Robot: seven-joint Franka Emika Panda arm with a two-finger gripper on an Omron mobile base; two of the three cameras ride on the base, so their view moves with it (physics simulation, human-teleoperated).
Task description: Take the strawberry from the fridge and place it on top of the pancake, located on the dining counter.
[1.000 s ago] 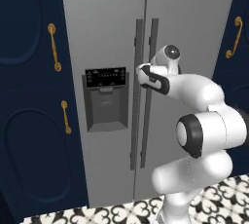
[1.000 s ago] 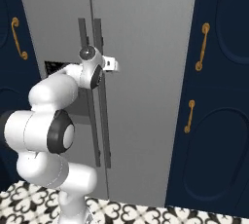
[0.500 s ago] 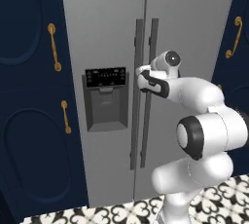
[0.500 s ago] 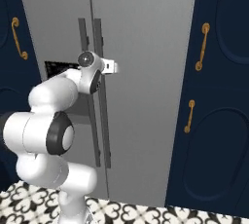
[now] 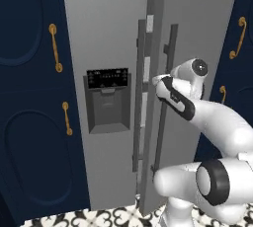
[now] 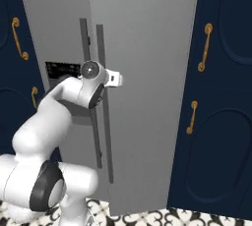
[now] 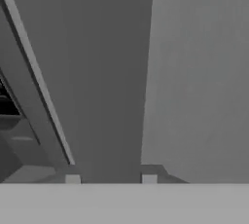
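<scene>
The fridge [image 5: 113,48] fills the middle of both base views, a tall grey two-door unit with a black control panel [image 5: 107,78] and a dispenser recess [image 5: 107,110] on its left door. Two long vertical bar handles run down the centre; the right door [image 6: 147,72] stands slightly ajar, its edge swung out from the left door, though only pale strips of the shelves inside can be made out. The hand [image 6: 117,78] sits at the right door's bar handle [image 5: 163,97], about level with the control panel, its jaws together and clamped on that bar. In the hand view the grey door face [image 7: 199,72] lies close in front, with the bar running up between the finger tips [image 7: 149,179].

Navy cabinets [image 5: 29,122] with gold handles [image 5: 55,47] flank the fridge on both sides; those on the right [image 6: 221,97] stand just beside the door's swing. A patterned black-and-white floor [image 6: 147,217] lies below. The white arm [image 5: 217,122] rises between camera and fridge, covering part of the right door in the left base view.
</scene>
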